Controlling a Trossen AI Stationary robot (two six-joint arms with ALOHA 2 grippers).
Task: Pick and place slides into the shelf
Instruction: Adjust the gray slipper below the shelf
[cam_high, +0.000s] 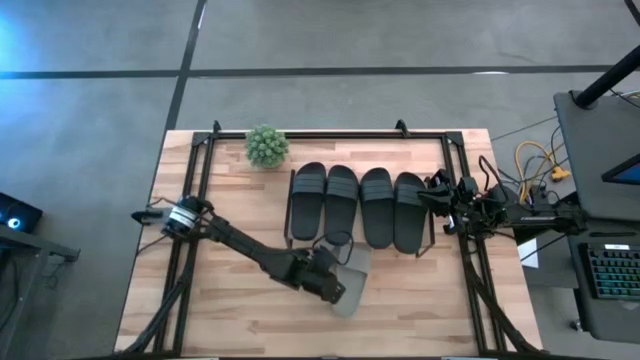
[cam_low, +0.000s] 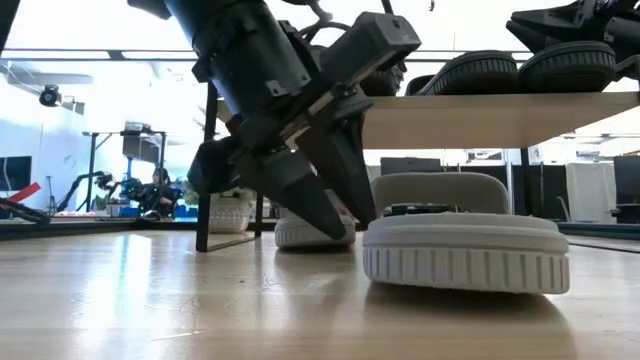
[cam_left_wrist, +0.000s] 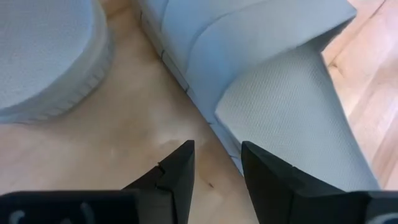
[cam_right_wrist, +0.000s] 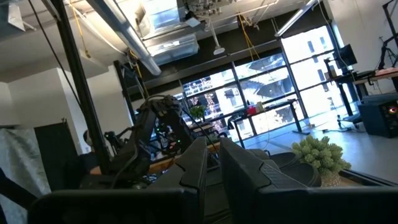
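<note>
Four black slides (cam_high: 360, 205), perhaps two grey (cam_low: 466, 250).

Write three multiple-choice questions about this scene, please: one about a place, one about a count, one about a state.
1. Where are the black slides?
A. On the shelf top
B. On the floor
C. Under the plant

2. How many black slides are in the row?
A. Two
B. Four
C. Six

3. What is the state of the left end effector?
A. Shut on a black slide
B. Out of view
C. Fingers apart, holding nothing, beside a grey slide

Answers:
1. A: the high view shows the black slides side by side on the shelf.
2. B: four straps can be counted in that row.
3. C: the left end effector has a gap between its fingers with bare table in it, and the grey slide lies just ahead.
</note>
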